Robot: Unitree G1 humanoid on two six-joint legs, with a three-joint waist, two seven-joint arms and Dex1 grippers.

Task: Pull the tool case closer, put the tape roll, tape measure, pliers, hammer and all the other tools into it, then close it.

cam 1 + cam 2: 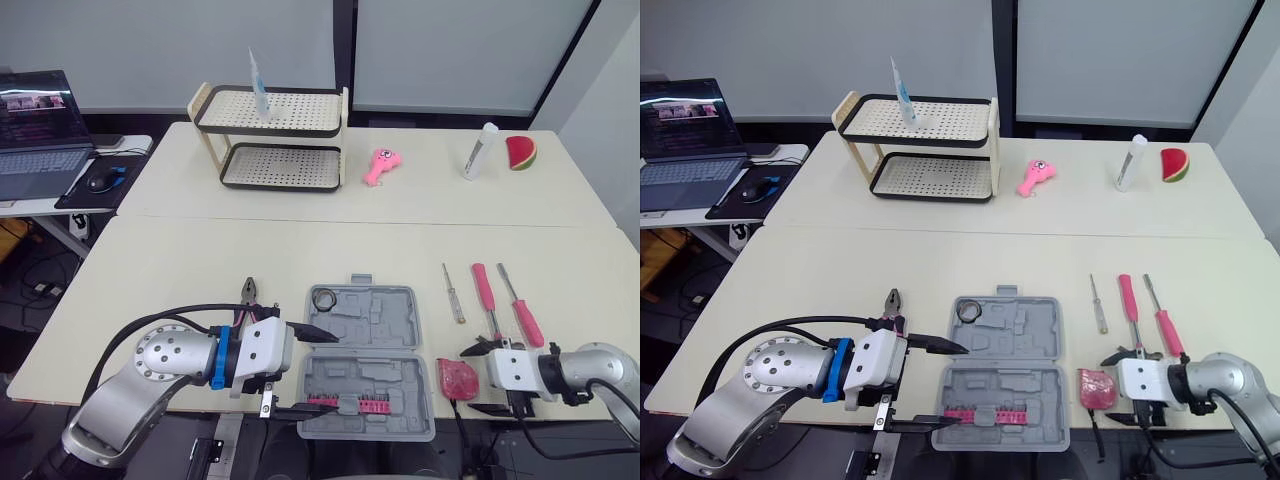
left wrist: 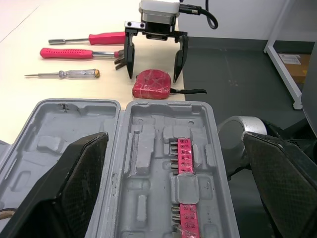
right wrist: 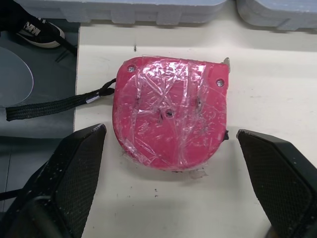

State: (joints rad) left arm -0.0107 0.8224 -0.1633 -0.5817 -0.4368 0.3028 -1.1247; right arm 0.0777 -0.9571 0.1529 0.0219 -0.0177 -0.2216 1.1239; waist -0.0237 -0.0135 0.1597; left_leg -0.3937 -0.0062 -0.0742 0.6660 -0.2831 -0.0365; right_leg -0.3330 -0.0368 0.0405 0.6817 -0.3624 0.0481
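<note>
The tool case (image 1: 370,340) is found open at the near edge of the surface, with what appears to be the tape roll (image 1: 323,298) in its far-left corner. The pliers (image 1: 250,292), the pink-handled tools (image 1: 485,295) and the closing are judged outstanding. The tape measure (image 3: 168,116), pink and film-wrapped, is seen just right of the case, framed but ungripped by the wide-open right hand (image 1: 474,378); the left hand (image 1: 330,372) is spread empty at the case's left side.

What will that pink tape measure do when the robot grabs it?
The tape measure looks rigid, so it should hold shape. Its crinkled clear wrap may be slippery. The black strap is floppy and will likely dangle.
</note>
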